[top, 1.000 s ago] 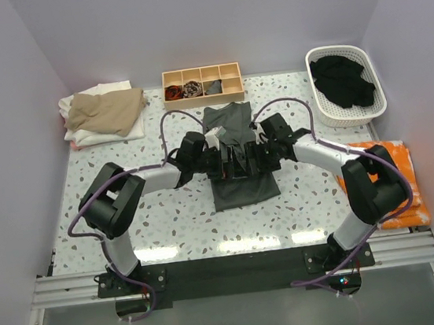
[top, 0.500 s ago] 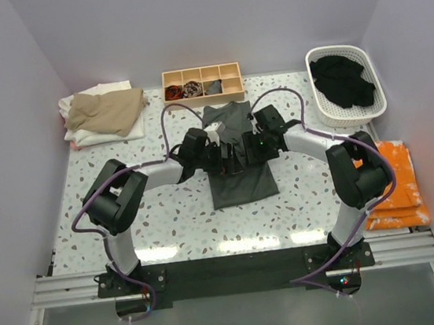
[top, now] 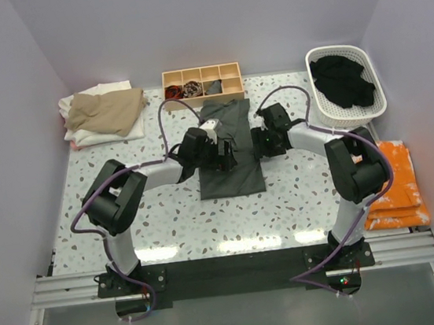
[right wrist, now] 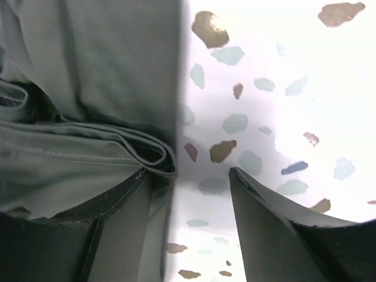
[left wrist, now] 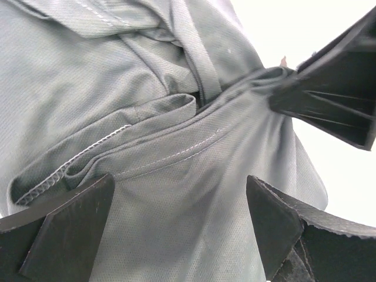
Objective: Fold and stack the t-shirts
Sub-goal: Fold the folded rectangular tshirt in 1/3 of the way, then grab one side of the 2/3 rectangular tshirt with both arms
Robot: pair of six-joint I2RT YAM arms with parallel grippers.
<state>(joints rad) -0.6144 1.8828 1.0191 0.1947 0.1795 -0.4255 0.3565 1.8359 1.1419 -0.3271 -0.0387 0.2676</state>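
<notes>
The dark charcoal-grey t-shirt (top: 232,178) lies folded into a long strip in the middle of the table. My left gripper (top: 226,153) is over its middle from the left, jaws wide open with only cloth (left wrist: 176,117) beneath them and nothing gripped (left wrist: 179,194). My right gripper (top: 260,143) is at the shirt's right edge, open (right wrist: 188,176); one finger (right wrist: 126,200) rests against the folded edge (right wrist: 117,153), the other stands over bare table. A tan t-shirt (top: 105,111) lies on white ones (top: 105,90) at the back left. A black one (top: 341,80) is in the basket.
A wooden divided tray (top: 203,94) with small rolled bundles stands just behind the grey shirt. A white basket (top: 369,108) is at the back right. Orange folded cloth (top: 400,180) lies at the right edge. Walls close in on the left, right and back.
Both grippers have moved away from the near edge, toward the back. The grey shirt now lies straighter, with its near end shifted slightly left.
</notes>
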